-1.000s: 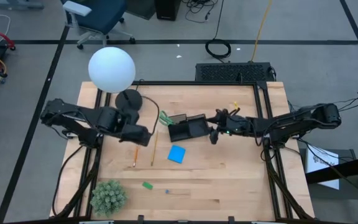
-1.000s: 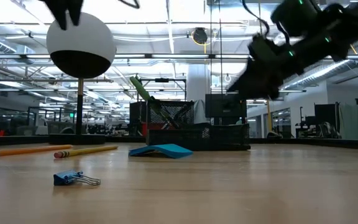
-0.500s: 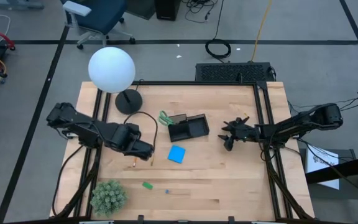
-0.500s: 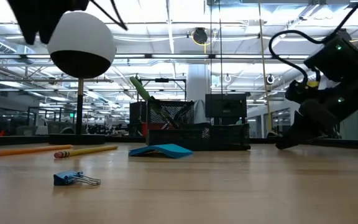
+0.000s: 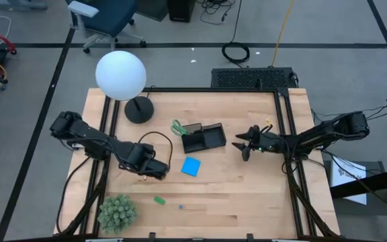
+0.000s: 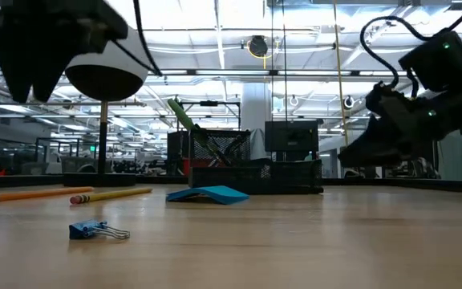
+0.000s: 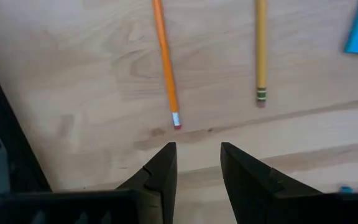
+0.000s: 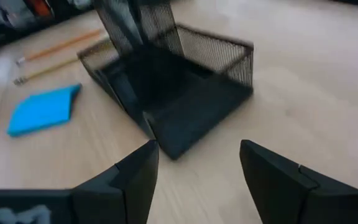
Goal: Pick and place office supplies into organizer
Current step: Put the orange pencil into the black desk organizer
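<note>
My left gripper [image 7: 197, 163] hangs open, pointing down, just short of the eraser end of an orange pencil [image 7: 165, 62]. A yellow pencil [image 7: 260, 50] lies beside it, both flat on the wood. In the high view this gripper [image 5: 156, 171] is left of the blue note pad [image 5: 191, 166]. The black mesh organizer [image 5: 203, 138] holds green-handled scissors [image 5: 177, 126] standing upright. My right gripper [image 8: 197, 167] is open and faces the organizer [image 8: 173, 81] from the table's right, with a gap between them. A green eraser [image 5: 159, 199] and a tiny blue piece [image 5: 180, 206] lie nearer the front.
A white globe lamp [image 5: 120, 74] on a round black base [image 5: 138, 109] stands at the back left. A fuzzy green plant ball [image 5: 117, 212] sits at the front left corner. Bare wood lies between the organizer and the table's right edge and along the front right.
My left gripper has come down and toward the table's near edge, rolling a little, and now hangs over the pencils' ends. My right gripper has drawn back from the organizer toward the table's right edge and sunk lower. Nothing on the table has moved.
</note>
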You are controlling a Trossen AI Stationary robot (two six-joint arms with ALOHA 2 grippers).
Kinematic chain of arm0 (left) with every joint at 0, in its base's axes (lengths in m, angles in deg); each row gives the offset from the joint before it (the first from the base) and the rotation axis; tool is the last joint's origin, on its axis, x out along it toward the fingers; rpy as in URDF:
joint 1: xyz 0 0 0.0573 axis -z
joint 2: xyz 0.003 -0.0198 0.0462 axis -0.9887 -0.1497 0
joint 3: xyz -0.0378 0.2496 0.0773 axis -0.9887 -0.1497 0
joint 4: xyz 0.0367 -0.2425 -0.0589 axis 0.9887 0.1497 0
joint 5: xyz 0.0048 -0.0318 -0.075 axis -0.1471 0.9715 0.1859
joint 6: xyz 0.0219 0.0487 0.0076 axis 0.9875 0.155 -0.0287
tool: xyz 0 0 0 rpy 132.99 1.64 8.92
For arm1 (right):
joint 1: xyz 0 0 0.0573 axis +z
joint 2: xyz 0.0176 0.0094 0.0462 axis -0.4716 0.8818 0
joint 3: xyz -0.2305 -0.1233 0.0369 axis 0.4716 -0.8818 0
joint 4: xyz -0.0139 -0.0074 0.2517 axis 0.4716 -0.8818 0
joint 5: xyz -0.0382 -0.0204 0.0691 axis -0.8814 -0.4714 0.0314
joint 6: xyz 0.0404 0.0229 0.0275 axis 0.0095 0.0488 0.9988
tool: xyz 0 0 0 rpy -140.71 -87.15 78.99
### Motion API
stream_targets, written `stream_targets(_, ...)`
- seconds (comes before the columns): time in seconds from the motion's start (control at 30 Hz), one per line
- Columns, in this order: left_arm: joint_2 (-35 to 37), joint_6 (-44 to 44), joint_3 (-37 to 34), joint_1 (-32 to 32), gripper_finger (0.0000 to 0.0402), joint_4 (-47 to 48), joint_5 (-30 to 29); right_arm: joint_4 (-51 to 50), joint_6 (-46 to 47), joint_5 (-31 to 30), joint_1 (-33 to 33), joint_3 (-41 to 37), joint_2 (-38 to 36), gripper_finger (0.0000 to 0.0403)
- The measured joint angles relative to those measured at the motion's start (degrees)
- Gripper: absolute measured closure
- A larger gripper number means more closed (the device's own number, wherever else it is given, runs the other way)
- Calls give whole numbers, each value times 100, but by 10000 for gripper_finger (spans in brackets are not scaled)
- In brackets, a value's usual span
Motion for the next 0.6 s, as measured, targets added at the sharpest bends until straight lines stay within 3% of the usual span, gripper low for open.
stream_targets(0.23, 1, -159, -502, 89, 284, -246, 225, 832, 28, -9, 0, -4, -13, 186)
stream_targets(0.6, 3, -390, -1124, 145, 284, -1244, 273, 805, 26, -15, 0, -4, -15, 186)
